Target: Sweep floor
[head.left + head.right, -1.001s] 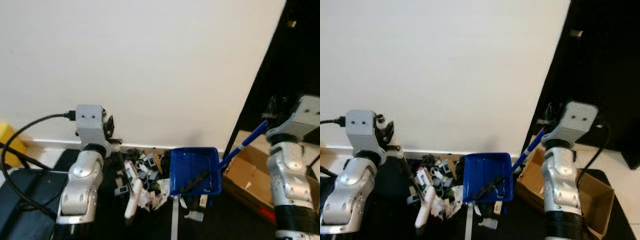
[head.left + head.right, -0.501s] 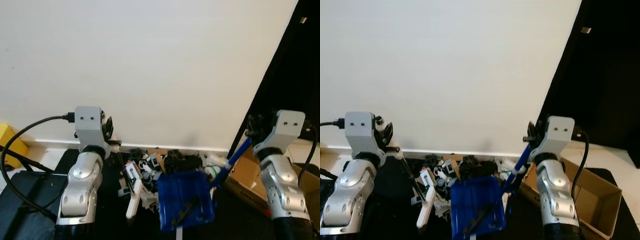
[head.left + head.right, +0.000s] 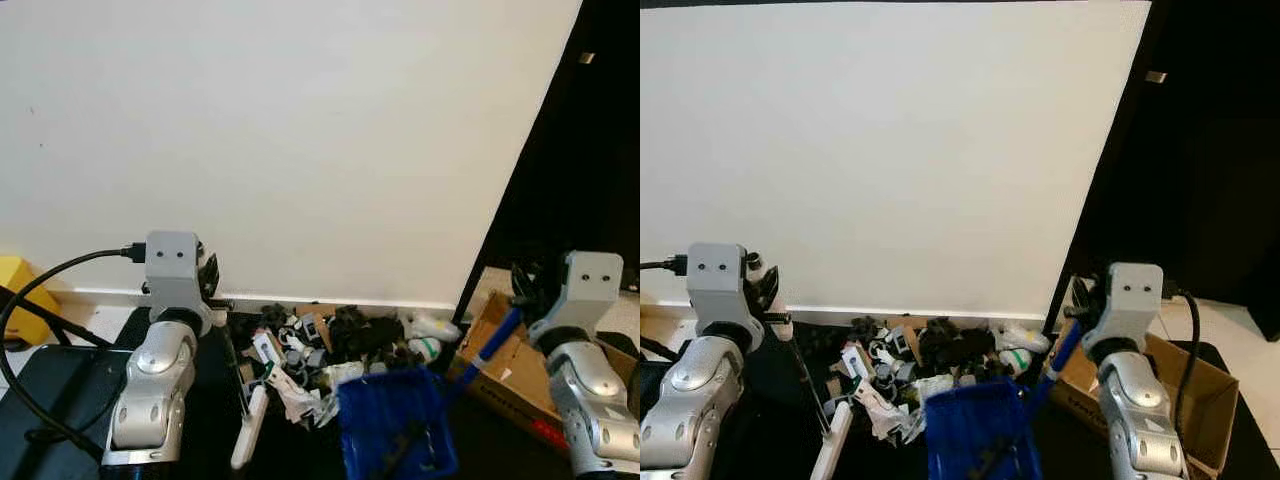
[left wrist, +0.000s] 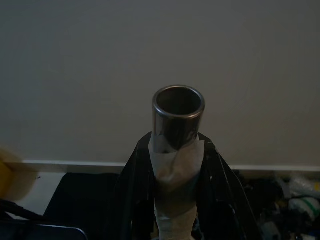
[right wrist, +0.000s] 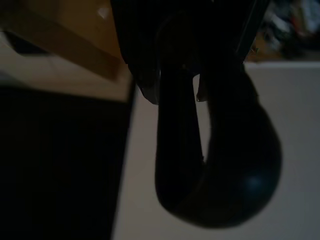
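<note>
While the debris pile (image 3: 330, 345) is being left heaped against the wall, between the two grippers, little is being shown inside the blue dustpan (image 3: 395, 430), so most sweeping is judged undone. The broom handle (image 4: 177, 135) is being clamped by the left gripper (image 4: 175, 165), its white head (image 3: 250, 440) lying below it beside the pile. The dustpan's blue handle (image 3: 490, 348) is being gripped by the right gripper (image 3: 522, 290), the pan sitting just below the pile.

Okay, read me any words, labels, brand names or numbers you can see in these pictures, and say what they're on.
No text can be read.
Debris pile by the wall: some scraps show pale patches, too small and blurred to tell if they're print.
Cardboard box: dark print on the side, not readable.
Blue dustpan: no label visible.
Taped metal handle in the left gripper: the tape is blank.
</note>
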Available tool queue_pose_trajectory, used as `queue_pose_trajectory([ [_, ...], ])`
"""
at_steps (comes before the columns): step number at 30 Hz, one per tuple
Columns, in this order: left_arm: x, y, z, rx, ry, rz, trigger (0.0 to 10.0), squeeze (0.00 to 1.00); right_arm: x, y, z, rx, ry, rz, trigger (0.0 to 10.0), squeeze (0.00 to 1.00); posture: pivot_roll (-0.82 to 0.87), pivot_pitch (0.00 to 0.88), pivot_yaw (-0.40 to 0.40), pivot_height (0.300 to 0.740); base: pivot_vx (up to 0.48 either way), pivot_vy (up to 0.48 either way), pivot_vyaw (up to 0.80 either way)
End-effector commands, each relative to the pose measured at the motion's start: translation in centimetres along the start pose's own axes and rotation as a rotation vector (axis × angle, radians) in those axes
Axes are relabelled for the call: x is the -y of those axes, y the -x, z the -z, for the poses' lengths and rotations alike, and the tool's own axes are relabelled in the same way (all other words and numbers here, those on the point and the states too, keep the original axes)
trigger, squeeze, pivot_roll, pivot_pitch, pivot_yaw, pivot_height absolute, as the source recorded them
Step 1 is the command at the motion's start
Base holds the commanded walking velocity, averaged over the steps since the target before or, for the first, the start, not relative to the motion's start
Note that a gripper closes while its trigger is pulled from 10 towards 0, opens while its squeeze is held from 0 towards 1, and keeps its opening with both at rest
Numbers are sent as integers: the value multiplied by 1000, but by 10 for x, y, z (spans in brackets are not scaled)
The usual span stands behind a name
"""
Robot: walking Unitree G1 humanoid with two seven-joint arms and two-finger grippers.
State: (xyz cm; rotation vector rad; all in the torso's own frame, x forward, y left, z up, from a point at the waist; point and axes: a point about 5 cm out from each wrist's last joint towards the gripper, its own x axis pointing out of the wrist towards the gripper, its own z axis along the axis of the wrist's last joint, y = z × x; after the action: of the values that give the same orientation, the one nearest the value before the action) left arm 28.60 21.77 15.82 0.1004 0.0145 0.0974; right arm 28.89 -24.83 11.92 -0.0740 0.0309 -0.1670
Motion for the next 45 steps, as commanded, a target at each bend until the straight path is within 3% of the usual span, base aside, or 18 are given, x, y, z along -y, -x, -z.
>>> queue_pose_trajectory([
  [1,-12,1,-2,19,-41,-29,10000,0,13,2,4,-26,47,64,10000,0,78,117,70,740,0,0,0],
  [5,-17,0,0,11,-54,-42,10000,0,32,5,16,-103,24,182,10000,0,81,128,72,740,0,0,0],
  [8,-16,-1,1,7,-54,-37,10000,0,49,9,14,-83,42,296,10000,0,75,131,75,740,0,0,0],
  [10,-15,-2,2,4,-55,-31,10000,0,54,10,14,-79,68,322,10000,0,75,133,76,740,0,0,0],
  [14,-11,-3,2,3,-44,-12,10000,0,56,11,15,-29,-3,363,10000,0,69,137,81,740,0,0,0],
  [19,-6,-4,1,6,-41,8,10000,0,51,11,20,-18,17,370,10000,0,72,142,88,740,0,0,0],
  [22,-3,-7,-2,14,-37,26,10000,0,37,9,29,-31,125,322,10000,0,80,156,95,740,0,0,0],
  [28,-3,-8,-3,14,-20,41,10000,0,29,2,23,33,151,281,10000,0,83,183,111,740,0,0,0],
  [39,-8,-12,-8,20,-27,47,10000,0,26,-5,22,71,151,297,10000,0,94,209,129,740,0,0,0],
  [45,-12,-12,-12,23,-29,45,10000,0,9,-13,31,51,90,273,10000,0,125,223,140,740,0,0,0],
])
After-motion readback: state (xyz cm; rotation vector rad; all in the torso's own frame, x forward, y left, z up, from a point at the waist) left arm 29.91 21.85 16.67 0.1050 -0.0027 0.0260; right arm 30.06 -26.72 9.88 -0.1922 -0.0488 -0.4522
